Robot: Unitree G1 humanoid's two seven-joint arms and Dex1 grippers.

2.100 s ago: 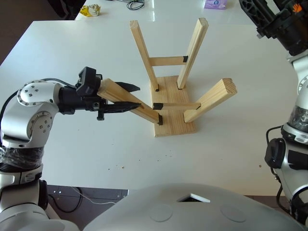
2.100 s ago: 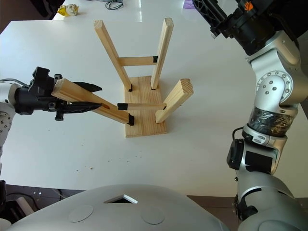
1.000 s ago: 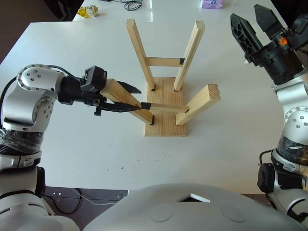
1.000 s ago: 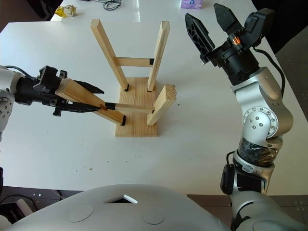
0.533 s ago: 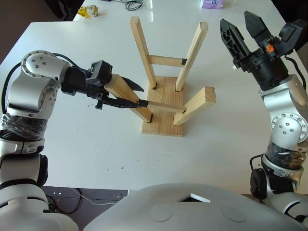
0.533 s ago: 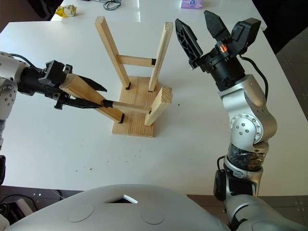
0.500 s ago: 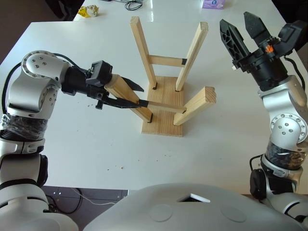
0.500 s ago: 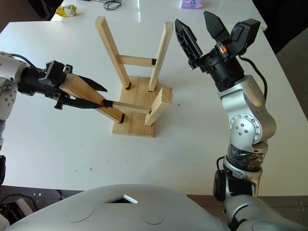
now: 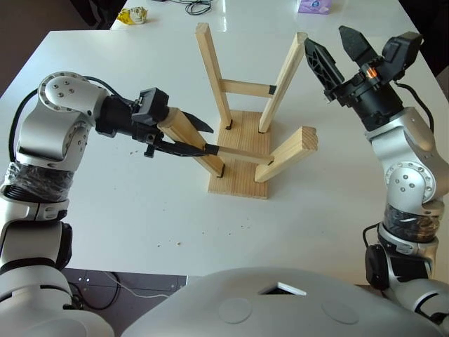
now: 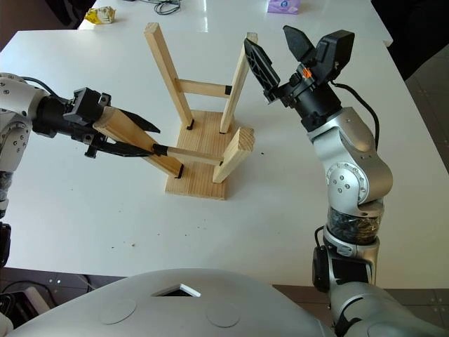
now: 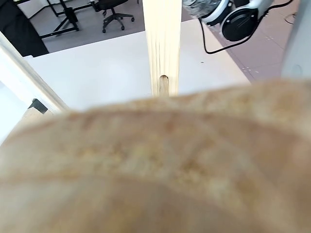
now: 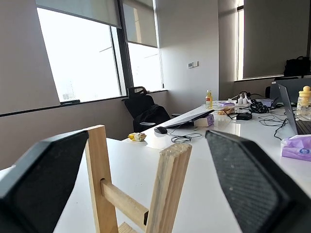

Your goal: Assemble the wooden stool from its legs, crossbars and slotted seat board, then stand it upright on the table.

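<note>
**Right arm swings in as the near legs are raised**

Swinging in from the table's far right corner, the right gripper (image 9: 325, 35) now hangs just beside the top of the far-right leg (image 9: 283, 81). Its fingers are spread wide and hold nothing. The left arm has pushed inward too, and the near pair of legs looks a little steeper than it did.

The stool sits upside down about midway along the table (image 9: 105, 210), toward its far edge. The seat board (image 9: 242, 186) lies flat. The far-left leg (image 9: 214, 77) and far-right leg stand upright on it, joined by a crossbar (image 9: 245, 88).

The near-left leg (image 9: 188, 137) and near-right leg (image 9: 287, 153) still lean outward, linked by a second crossbar (image 9: 238, 153). The left gripper (image 9: 209, 139) is clamped on the near-left leg, one finger on each side.

The step in hand appears to be seating the near pair in the board. Next, the right gripper likely needs to close on a leg — probably the far-right one — to steady the frame. The left arm can then tip its leg upright and press it home. Turning the stool over comes after that.
</note>
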